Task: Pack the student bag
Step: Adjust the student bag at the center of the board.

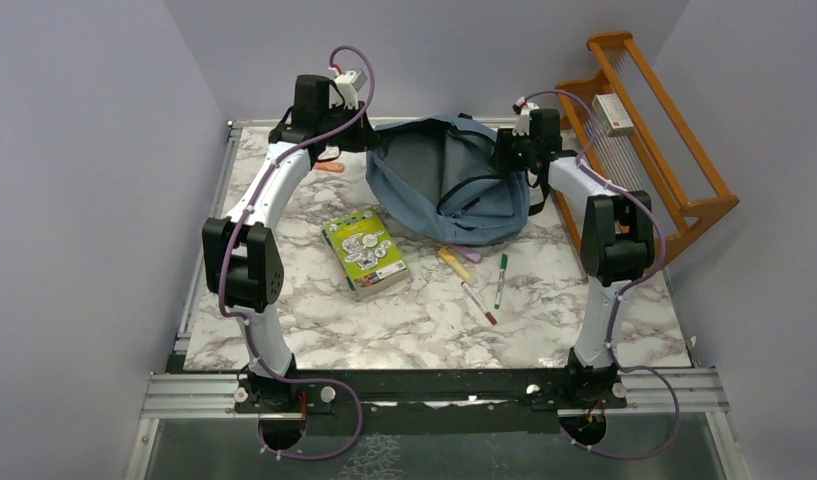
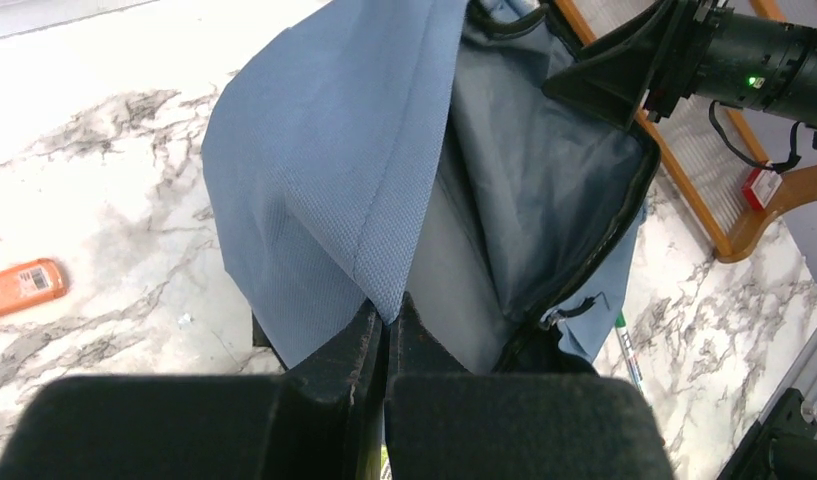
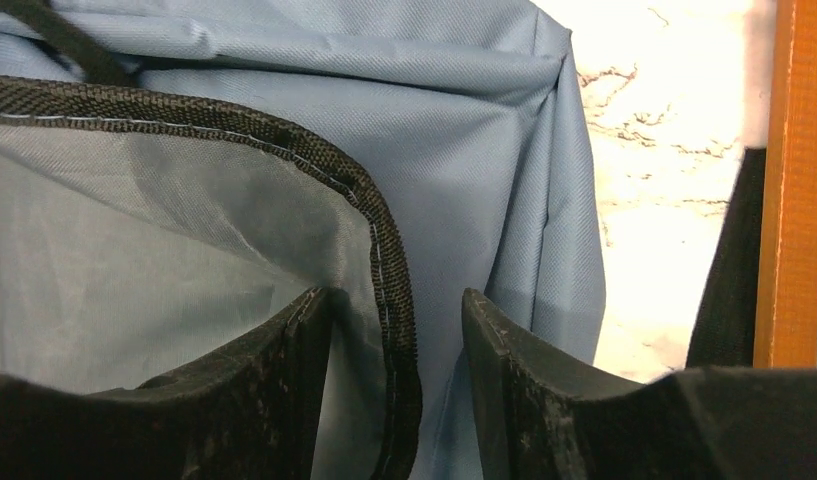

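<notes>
Slate-blue fabric: the student bag sits slumped at the far centre of the surface, mouth gaping toward the near side w/ grey lining showing. L pincer is squeezed tight on a fold of the bag's left edge, holding it up. R pincer is at the bag's right rim: jaws apart, the black zip edge running between them, not pinched, so it grips nothing. The bag thus lies btwn the two pincers, and the long axis of its mouth runs left-right from one to the other. Stuff to pack lies nearer: green book near-left of the bag, pens just near-right. I'd reckon the R arm, free and closest to the pens, does the fetching while L props the mouth open, w/ things going in from the near side.
</notes>
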Action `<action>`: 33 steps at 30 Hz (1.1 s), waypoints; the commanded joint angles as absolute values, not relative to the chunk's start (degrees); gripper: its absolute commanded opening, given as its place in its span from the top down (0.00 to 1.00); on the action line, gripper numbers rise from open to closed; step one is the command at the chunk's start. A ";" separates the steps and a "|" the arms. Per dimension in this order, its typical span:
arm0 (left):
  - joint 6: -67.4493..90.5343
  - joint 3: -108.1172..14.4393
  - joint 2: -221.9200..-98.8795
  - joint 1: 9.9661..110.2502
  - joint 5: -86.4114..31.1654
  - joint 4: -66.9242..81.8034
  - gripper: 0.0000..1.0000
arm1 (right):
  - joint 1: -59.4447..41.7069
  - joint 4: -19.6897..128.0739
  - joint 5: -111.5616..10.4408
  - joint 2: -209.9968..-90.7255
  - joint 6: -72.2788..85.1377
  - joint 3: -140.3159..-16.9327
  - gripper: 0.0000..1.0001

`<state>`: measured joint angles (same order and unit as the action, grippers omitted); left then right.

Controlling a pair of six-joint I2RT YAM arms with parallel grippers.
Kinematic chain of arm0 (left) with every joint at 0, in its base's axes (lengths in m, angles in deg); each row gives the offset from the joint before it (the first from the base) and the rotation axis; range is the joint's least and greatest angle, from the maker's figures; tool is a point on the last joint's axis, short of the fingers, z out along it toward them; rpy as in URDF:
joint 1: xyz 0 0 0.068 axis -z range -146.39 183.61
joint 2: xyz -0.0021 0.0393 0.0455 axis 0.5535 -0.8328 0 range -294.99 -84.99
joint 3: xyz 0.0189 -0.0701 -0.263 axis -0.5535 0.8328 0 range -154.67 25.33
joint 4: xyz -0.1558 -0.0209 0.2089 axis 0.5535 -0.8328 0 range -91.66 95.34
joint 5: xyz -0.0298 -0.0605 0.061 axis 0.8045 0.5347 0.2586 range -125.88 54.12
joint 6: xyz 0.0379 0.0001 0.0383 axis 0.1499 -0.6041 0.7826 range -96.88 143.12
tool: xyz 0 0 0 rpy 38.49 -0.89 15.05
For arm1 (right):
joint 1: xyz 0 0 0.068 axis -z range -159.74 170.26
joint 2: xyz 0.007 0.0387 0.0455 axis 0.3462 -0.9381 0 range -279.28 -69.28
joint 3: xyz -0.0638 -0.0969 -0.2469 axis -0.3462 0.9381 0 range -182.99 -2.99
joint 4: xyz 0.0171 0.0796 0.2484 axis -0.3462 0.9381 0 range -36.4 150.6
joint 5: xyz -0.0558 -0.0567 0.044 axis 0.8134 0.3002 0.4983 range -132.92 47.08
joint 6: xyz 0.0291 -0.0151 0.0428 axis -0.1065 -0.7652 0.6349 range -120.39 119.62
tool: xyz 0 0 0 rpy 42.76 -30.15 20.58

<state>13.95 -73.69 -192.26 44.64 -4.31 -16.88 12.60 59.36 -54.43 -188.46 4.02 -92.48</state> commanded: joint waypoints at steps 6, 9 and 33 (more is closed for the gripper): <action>15.48 -88.53 -191.31 48.35 -3.50 -20.57 1.00 | 12.99 62.41 -60.64 -179.73 2.95 -95.93 0.40; 15.26 -93.58 -192.66 49.04 -4.11 -21.96 1.00 | 13.00 64.00 -60.44 -177.48 3.28 -96.11 0.37; 14.93 -109.74 -200.60 51.83 -4.16 -24.46 1.00 | 2.07 68.33 -66.43 -171.44 11.47 -96.75 0.38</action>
<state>14.61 -107.42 -201.20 51.08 -4.31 -27.13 6.81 64.75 -73.62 -168.24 9.40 -94.52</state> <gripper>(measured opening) 0.011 0.615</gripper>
